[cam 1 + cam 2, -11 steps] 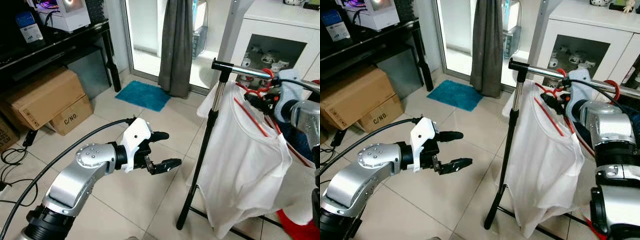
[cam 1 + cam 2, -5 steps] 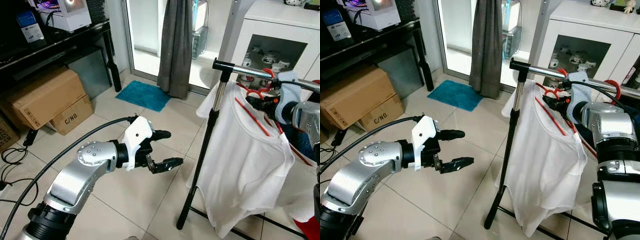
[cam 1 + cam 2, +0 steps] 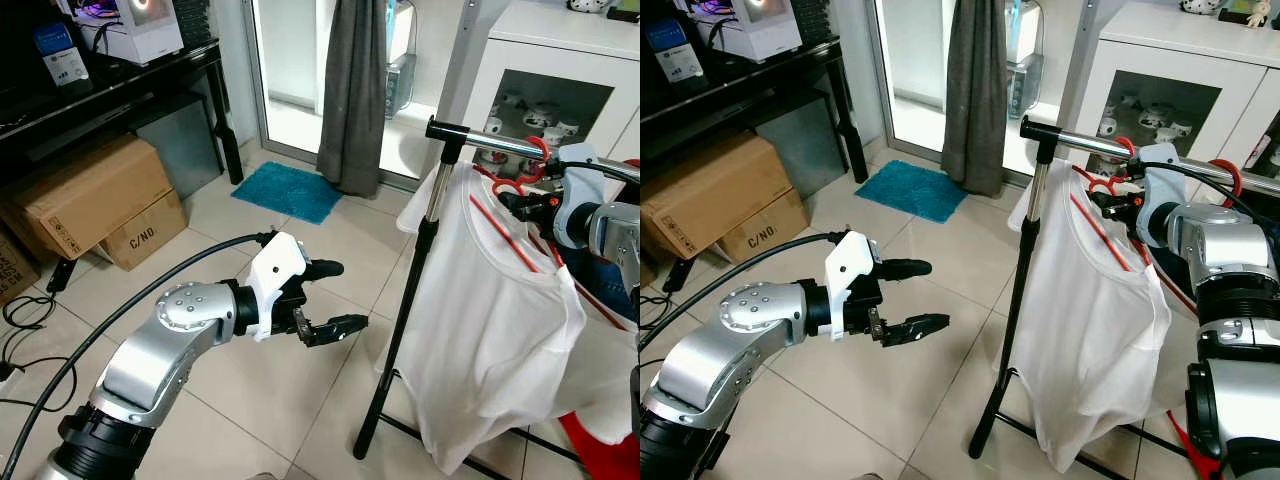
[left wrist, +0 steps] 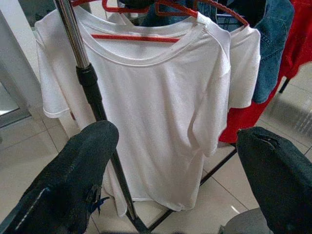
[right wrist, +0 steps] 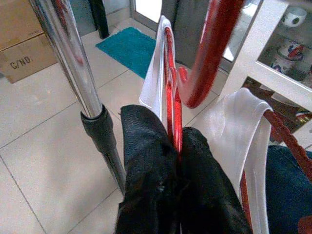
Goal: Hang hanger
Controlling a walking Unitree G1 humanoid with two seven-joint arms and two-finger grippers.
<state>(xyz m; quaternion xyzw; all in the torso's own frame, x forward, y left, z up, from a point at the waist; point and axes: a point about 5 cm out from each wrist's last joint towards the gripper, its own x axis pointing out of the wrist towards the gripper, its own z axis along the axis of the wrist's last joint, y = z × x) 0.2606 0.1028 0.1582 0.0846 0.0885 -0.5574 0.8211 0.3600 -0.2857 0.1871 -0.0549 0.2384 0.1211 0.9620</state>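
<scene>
- At upper right of the head views, the right gripper [image 3: 1108, 204] is clamped on the red hanger [image 3: 503, 232], which carries a white shirt [image 3: 490, 330] under the rail [image 3: 492, 142].
- At lower centre, the left gripper [image 3: 328, 297] hovers with fingers apart, holding nothing.

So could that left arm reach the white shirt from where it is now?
Probably yes. The left gripper hangs open over bare floor, facing the white shirt, with nothing between them but the rack's upright pole at the shirt's near edge.
</scene>
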